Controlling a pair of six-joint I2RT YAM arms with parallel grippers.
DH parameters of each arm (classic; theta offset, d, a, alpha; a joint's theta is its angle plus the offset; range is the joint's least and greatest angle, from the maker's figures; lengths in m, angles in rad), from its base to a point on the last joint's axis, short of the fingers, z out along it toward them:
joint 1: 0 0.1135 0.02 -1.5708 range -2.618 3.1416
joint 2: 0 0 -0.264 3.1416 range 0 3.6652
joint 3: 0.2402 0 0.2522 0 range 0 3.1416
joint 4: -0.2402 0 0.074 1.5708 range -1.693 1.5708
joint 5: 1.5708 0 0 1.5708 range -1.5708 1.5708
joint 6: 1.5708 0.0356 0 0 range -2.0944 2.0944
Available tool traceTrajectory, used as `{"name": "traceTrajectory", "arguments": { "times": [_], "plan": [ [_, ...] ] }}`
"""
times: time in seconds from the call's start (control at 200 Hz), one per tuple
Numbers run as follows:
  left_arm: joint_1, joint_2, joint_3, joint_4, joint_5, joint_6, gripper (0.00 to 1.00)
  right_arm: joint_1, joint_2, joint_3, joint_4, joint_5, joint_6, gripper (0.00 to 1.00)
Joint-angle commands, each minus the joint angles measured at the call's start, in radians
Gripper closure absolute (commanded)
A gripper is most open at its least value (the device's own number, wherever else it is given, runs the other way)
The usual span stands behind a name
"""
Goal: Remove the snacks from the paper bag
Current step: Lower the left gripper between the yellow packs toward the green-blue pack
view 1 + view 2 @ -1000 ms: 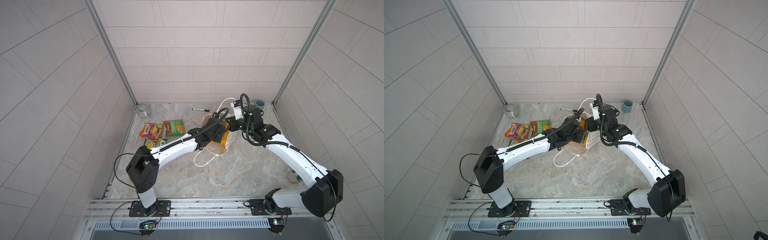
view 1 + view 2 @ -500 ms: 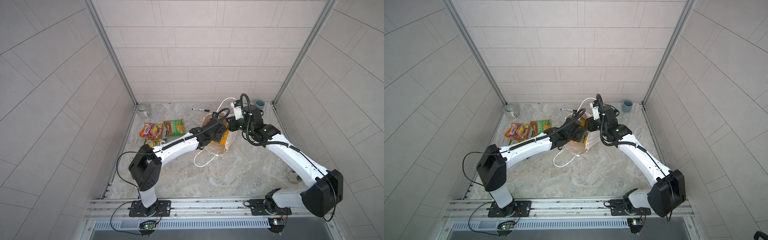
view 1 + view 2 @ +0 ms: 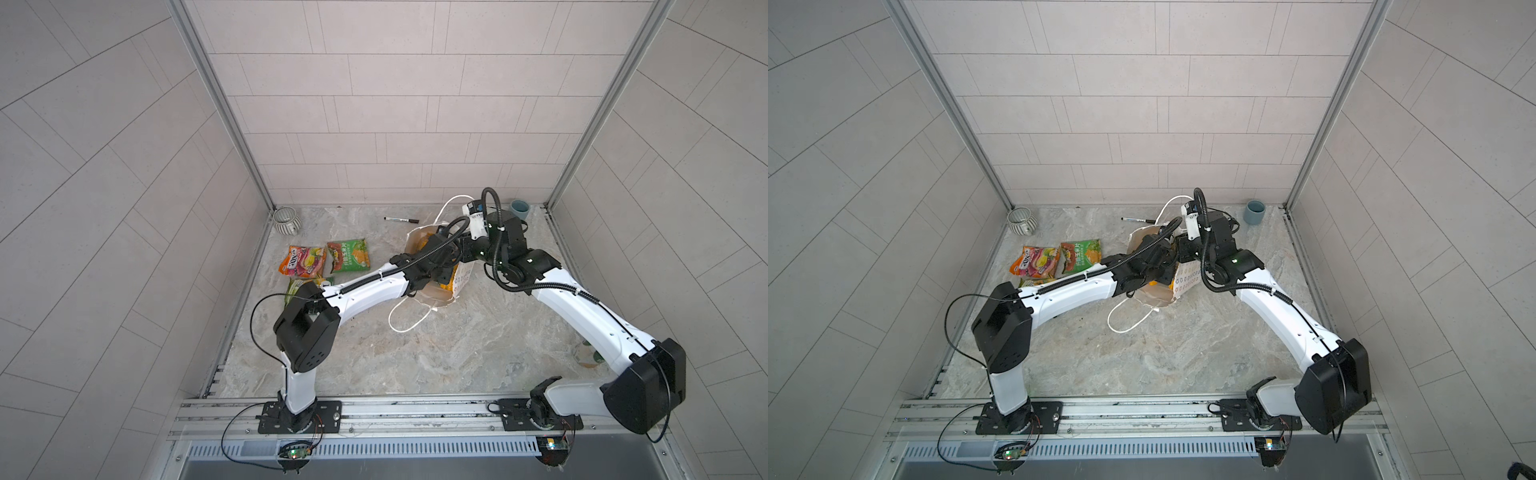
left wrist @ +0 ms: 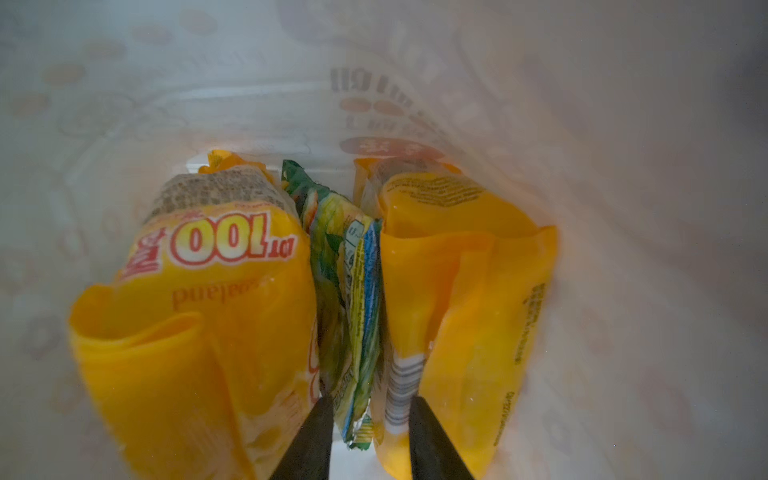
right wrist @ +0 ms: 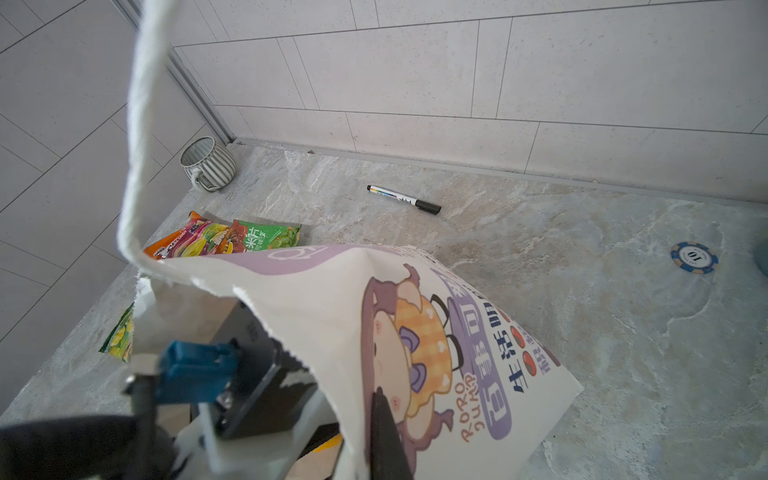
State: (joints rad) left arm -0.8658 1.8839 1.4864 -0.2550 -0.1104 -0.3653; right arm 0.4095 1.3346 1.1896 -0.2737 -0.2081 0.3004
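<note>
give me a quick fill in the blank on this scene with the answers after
1. The left gripper reaches into the paper bag, where a green packet stands between two ___ packets.
2. The right gripper pinches the wall of the ___.
3. The blue chip on the table bears the number ___.
4. In both top views the ribbed mug stands in the table's far ___ corner.

Answers: yellow; paper bag; 10; left
</note>
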Motion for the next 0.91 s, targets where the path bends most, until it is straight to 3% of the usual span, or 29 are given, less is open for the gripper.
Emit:
{"name": "traceTrajectory", "arguments": {
  "times": [0.0,0.09,0.455,0.901],
  "plan": [
    [0.000,0.034,0.044,-0.005,0.005,0.014,0.66,0.006,-0.014,-0.012,0.008,-0.025,0.014,1.00],
    [0.012,0.050,0.048,-0.009,0.000,0.003,0.74,0.006,-0.015,-0.012,0.008,-0.026,0.014,1.00],
    [0.030,0.102,0.079,-0.044,-0.047,0.021,0.74,0.005,-0.016,-0.017,0.014,-0.027,0.014,1.00],
    [0.034,0.165,0.090,-0.020,-0.078,0.018,0.60,0.005,-0.022,-0.022,0.016,-0.029,0.011,1.00]
  ]
}}
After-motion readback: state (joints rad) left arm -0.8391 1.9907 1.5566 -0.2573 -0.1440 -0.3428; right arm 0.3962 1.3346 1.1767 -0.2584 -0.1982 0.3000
